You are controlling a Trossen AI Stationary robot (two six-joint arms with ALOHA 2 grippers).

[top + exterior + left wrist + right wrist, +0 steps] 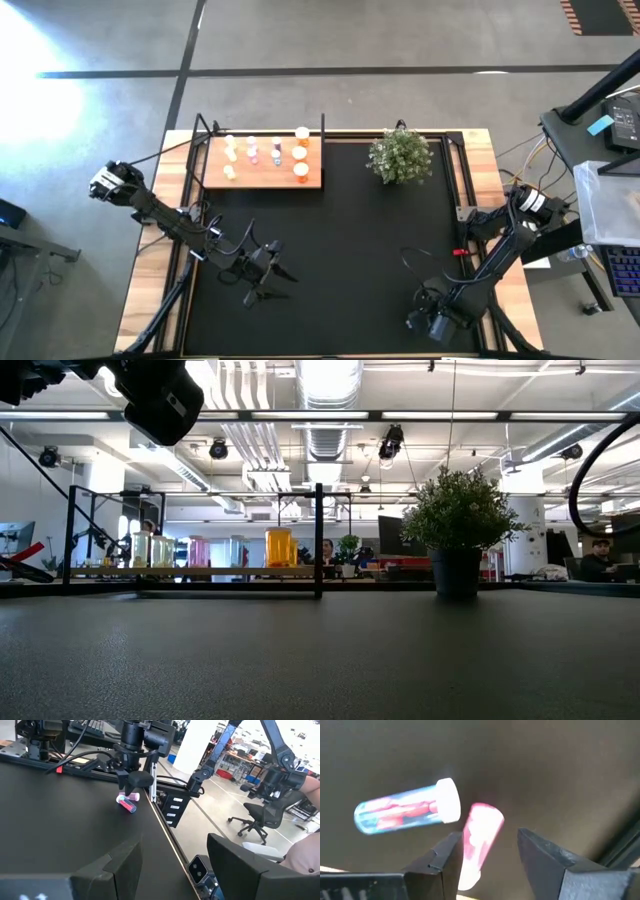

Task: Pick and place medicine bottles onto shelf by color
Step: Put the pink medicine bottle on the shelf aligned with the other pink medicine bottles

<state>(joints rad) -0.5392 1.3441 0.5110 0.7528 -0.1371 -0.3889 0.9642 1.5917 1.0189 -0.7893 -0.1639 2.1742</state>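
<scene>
At lower right of the high view, our right claw stands released astride a pink bottle: light, slick, roll-prone, so we'd pinch mid-barrel

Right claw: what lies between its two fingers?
In the right wrist view, a pink medicine bottle lies on the black mat between the open right claw fingers; a blue bottle lies beside it, outside them.
</scene>
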